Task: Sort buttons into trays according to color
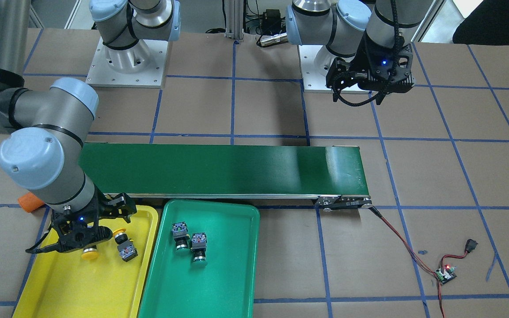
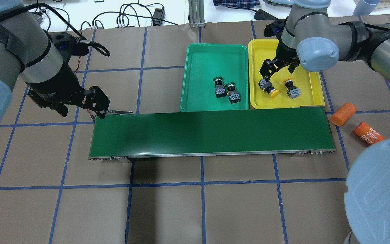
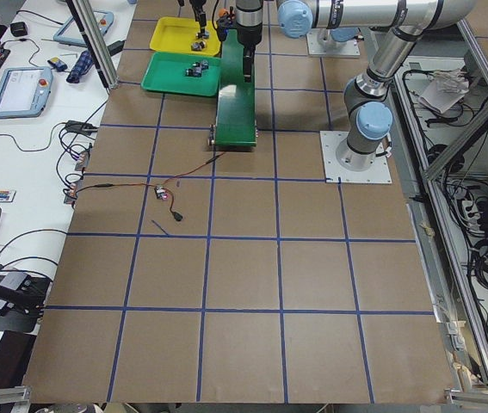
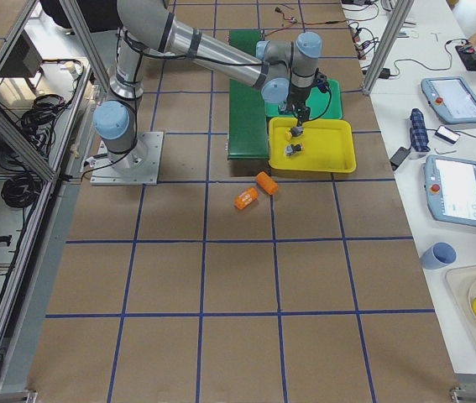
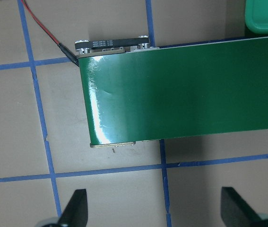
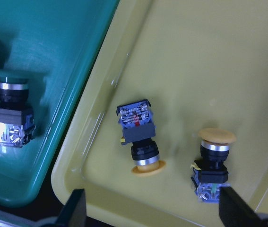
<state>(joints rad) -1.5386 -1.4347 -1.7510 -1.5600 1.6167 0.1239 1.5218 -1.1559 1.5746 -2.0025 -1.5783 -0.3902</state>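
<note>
Buttons look sorted: the two yellow ones (image 6: pixel 140 137) (image 6: pixel 212 161) lie on their sides in the yellow tray (image 2: pixel 259 54), near each other but apart, and the two green ones (image 2: pixel 218 87) (image 2: pixel 232 93) lie almost touching in the green tray (image 2: pixel 212 57), right beside it. The right gripper (image 2: pixel 278 69) hangs low over the yellow tray with its fingers spread and nothing between them, the nearer yellow button just beneath. So the job seems finished, and the danger now is in getting out. If that arm drops or sweeps sideways, a finger could catch the button, and with those round caps it may roll or skid toward the rim. A clipped rim would shove the yellow tray against the green one and jostle both pairs. Far along the belt (image 2: pixel 212 132), the left gripper (image 5: pixel 155 208) is also spread and holding nothing, poised high over the belt near its end. The wire (image 5: pixel 44 28) runs close by there — a careless swing could snag it. The orange cylinders (image 2: pixel 343 114) (image 2: pixel 367 133) lie off to the side, not part of this.
</note>
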